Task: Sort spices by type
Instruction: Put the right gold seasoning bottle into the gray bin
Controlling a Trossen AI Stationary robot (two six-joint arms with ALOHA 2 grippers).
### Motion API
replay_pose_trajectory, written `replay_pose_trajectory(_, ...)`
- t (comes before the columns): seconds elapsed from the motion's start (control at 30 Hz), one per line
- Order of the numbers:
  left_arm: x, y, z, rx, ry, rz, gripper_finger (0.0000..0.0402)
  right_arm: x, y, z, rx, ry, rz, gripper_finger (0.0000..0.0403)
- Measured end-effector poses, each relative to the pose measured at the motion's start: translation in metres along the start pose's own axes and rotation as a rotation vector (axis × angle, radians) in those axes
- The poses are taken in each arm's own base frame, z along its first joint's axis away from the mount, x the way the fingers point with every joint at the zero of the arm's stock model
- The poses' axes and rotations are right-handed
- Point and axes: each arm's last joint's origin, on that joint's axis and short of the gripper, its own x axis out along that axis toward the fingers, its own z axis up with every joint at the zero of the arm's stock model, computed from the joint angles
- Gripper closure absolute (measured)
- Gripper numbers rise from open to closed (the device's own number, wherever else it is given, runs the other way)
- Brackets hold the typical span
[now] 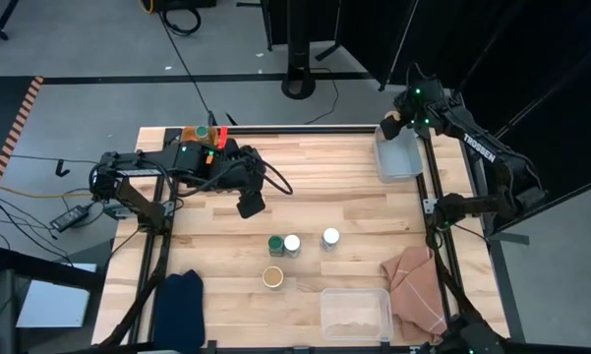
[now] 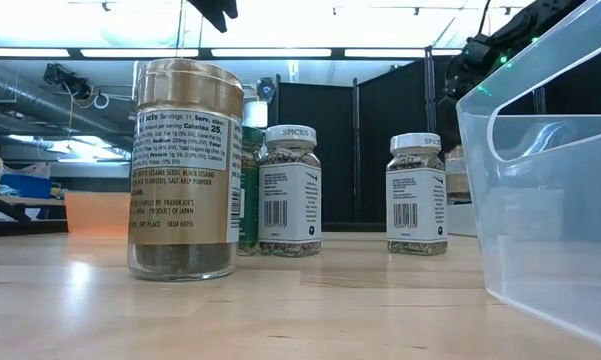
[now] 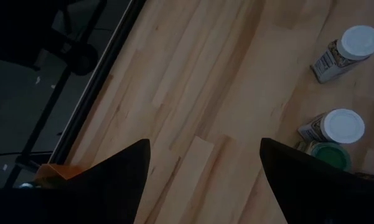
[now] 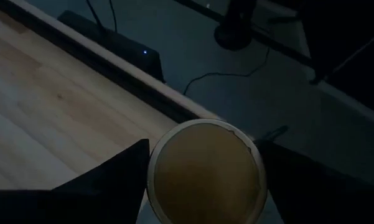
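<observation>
The right gripper's (image 4: 202,177) fingers are clamped on a tan-lidded jar (image 4: 205,171), held at the far right corner of the surface (image 1: 325,187) just beside a clear bin (image 1: 398,157). The left gripper (image 1: 250,204) hangs over bare wood with its fingers (image 3: 121,177) spread apart, holding nothing. Near the middle stand a green-lidded jar (image 1: 275,243) and a white-lidded jar (image 1: 292,242) touching, another white-lidded jar (image 1: 330,236) a little apart, and a second tan-lidded jar (image 1: 272,276) nearer the front edge.
</observation>
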Motion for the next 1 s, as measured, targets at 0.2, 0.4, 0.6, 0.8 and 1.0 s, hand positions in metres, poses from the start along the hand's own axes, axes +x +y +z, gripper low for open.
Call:
replay_pose_trajectory(0.2, 0.000, 0.000, 0.000, 0.000, -0.001, 0.001, 0.0092, 0.014, 0.001, -0.021, -0.006, 0.056, 0.018, 0.0107)
replay_pose_trajectory(0.4, 0.000, 0.000, 0.000, 0.000, -0.001, 0.003, 0.0092, 0.025, 0.001, -0.029, 0.020, -0.003, 0.011, 0.0109)
replay_pose_trajectory(0.6, 0.000, 0.000, 0.000, 0.000, -0.002, 0.003, 0.0092, 0.030, 0.002, -0.036, 0.049, 0.002, 0.011, 0.0098)
replay_pose_trajectory(0.8, 0.000, 0.000, 0.000, 0.001, -0.002, 0.003, 0.0092, 0.033, 0.001, -0.044, 0.045, 0.028, -0.005, 0.0108)
replay_pose_trajectory(1.0, 0.000, 0.000, 0.001, 0.018, -0.007, 0.001, 0.0092, 0.033, 0.001, -0.043, 0.058, 0.014, -0.001, 0.0092)
